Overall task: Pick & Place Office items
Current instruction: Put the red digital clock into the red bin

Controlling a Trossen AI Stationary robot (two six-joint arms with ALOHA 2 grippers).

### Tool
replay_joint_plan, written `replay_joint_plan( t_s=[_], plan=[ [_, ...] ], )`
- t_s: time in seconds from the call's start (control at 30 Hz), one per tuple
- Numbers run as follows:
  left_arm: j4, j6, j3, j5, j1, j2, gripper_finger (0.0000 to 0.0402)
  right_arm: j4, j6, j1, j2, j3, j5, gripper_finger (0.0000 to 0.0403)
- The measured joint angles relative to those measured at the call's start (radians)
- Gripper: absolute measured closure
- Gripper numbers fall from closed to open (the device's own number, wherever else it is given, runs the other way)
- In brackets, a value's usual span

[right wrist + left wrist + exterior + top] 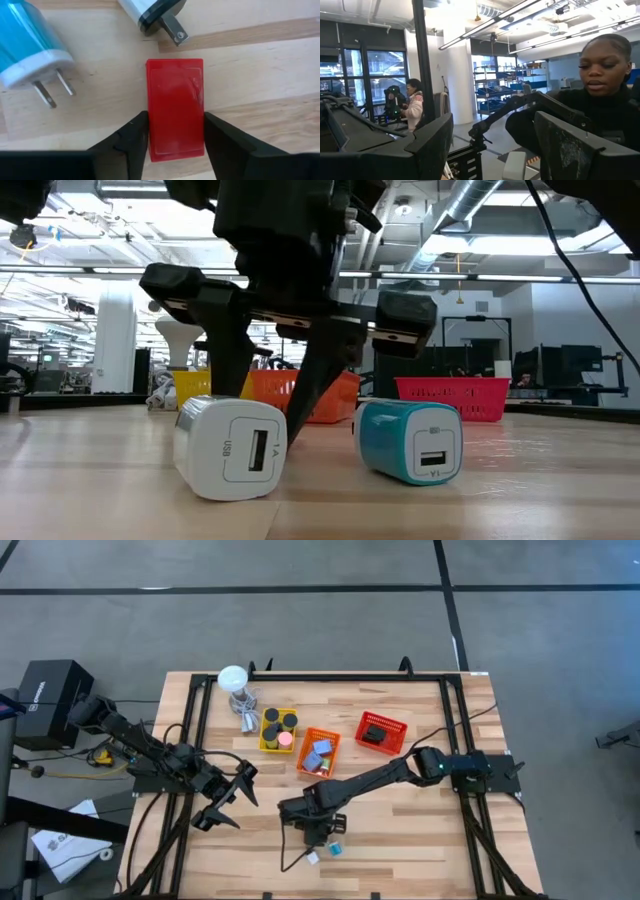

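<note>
A red flat rectangle [175,100] lies flat on the wooden table [420,830] near its front edge, with my right gripper [175,142] [318,830] over it, pointing steeply down, one finger at each long side. Just in front of it lie a teal plug-in charger [27,45] [410,442] and a white one [150,12] [230,448], each resting on its side. My left gripper [225,802] hangs open above the table's left part, aimed out at the room. My right gripper has the red rectangle's two long sides [150,135] between its two fingers [132,140], at the end nearer the wrist. The fingers come from above, slanting, and lie across the rectangle's width. The rectangle lies flat on the table.
A yellow basket [278,730], an orange basket [318,752] and a red basket [382,731] stand in a row at mid table, each with items inside. A white round-headed stand [234,680] is at the far left. A person [600,100] sits beyond the table.
</note>
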Motion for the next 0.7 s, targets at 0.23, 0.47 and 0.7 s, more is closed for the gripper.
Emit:
replay_joint_plan(
  t_s=[0.23,0.47,0.7],
  plan=[
    [0.0,0.0,0.0,0.002,0.0,0.0,0.0128,-0.011,0.011,-0.006,0.002,0.002,0.005,0.0259],
    [-0.001,0.0,0.0,0.001,0.0,0.0,0.0128,-0.142,0.081,-0.031,0.004,0.058,0.026,0.0236],
    [0.0,0.0,0.0,-0.002,0.0,0.0,0.0128,-0.326,0.229,-0.09,0.004,0.149,0.028,0.0267]
  ],
)
